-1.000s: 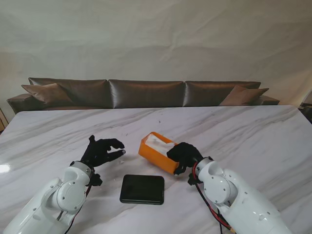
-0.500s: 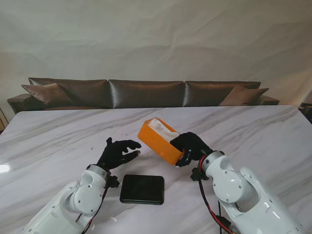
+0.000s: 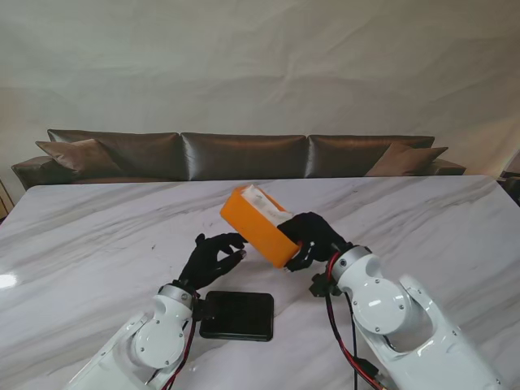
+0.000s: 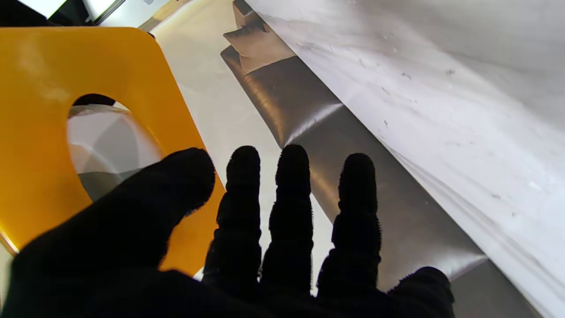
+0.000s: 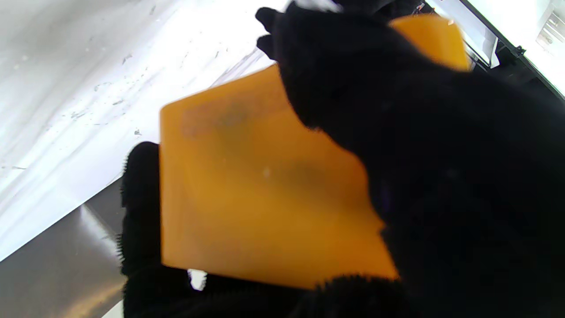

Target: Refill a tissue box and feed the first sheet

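Note:
My right hand (image 3: 310, 238) is shut on the near end of the orange tissue box (image 3: 257, 225), which it holds tilted in the air over the table. White tissues (image 3: 264, 202) show at the box's open side. My left hand (image 3: 213, 256) is open just left of the box, fingers spread and close to its lower face. In the left wrist view the orange face (image 4: 39, 176) has an oval slot with tissue showing through, right by my thumb (image 4: 132, 212). The right wrist view shows an orange wall (image 5: 247, 185) pinched between my black fingers (image 5: 137, 212).
A flat black panel (image 3: 237, 314) lies on the marble table (image 3: 97, 236) near me, between the two arms. A brown sofa (image 3: 244, 154) runs along the table's far edge.
The right hand has lifted the box off the table, tilting it more steeply. The left hand has moved right up to the box.

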Action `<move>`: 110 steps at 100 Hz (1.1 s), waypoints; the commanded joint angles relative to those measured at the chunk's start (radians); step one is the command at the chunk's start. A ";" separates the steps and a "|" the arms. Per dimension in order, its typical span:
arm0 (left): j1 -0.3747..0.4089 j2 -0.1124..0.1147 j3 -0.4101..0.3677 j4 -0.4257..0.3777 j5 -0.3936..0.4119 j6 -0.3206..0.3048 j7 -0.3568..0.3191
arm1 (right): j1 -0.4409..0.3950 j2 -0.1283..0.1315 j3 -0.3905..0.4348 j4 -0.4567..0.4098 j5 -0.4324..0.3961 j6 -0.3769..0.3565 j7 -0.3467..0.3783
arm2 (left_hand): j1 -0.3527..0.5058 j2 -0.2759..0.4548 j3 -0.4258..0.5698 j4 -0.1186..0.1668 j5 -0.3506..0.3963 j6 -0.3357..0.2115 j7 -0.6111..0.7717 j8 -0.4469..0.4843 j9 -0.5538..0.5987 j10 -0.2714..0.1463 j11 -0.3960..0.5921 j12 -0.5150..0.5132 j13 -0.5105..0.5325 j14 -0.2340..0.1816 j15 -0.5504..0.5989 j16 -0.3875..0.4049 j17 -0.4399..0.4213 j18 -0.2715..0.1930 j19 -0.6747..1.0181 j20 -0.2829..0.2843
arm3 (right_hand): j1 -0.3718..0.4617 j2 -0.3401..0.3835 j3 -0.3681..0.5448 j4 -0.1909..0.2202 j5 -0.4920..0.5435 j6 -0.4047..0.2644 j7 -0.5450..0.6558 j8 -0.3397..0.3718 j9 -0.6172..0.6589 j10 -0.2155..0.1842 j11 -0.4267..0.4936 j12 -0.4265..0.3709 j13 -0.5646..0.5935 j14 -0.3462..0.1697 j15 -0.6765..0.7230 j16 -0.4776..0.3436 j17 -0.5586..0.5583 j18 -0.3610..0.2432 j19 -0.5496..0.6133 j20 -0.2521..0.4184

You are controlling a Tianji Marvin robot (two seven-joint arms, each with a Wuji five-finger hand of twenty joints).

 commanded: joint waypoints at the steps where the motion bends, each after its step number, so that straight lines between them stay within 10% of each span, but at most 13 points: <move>1: 0.012 -0.011 0.009 -0.002 -0.022 -0.019 -0.020 | 0.003 -0.009 -0.008 0.003 0.012 -0.001 0.003 | 0.027 -0.033 0.034 -0.012 0.001 -0.025 -0.027 -0.028 -0.054 -0.030 0.029 0.023 -0.026 -0.002 0.016 0.020 -0.027 -0.019 1.468 0.018 | 0.085 0.027 0.197 0.156 0.075 0.060 0.064 -0.001 0.148 0.134 0.191 0.046 0.130 0.123 0.391 0.106 0.115 -0.383 0.324 0.099; 44: 0.025 -0.015 0.018 -0.004 -0.161 -0.117 -0.073 | 0.014 -0.012 -0.027 0.030 0.028 -0.013 -0.001 | 0.190 -0.113 0.151 -0.027 -0.122 -0.037 -0.246 -0.144 -0.125 -0.073 0.114 0.147 -0.102 -0.025 0.022 0.076 -0.072 -0.047 1.426 0.036 | 0.093 0.027 0.197 0.149 0.072 0.068 0.061 0.006 0.144 0.138 0.189 0.048 0.122 0.132 0.390 0.114 0.103 -0.382 0.327 0.103; 110: 0.037 -0.009 0.026 -0.018 -0.268 -0.184 -0.138 | 0.006 -0.007 -0.012 0.049 0.019 -0.018 0.013 | 0.254 -0.163 0.202 -0.059 -0.087 -0.045 -0.285 -0.171 -0.104 -0.082 0.106 0.255 -0.103 -0.029 0.021 0.093 -0.080 -0.053 1.412 0.043 | 0.094 0.027 0.197 0.118 0.072 0.069 0.058 0.011 0.134 0.144 0.190 0.044 0.117 0.135 0.387 0.115 0.096 -0.383 0.327 0.106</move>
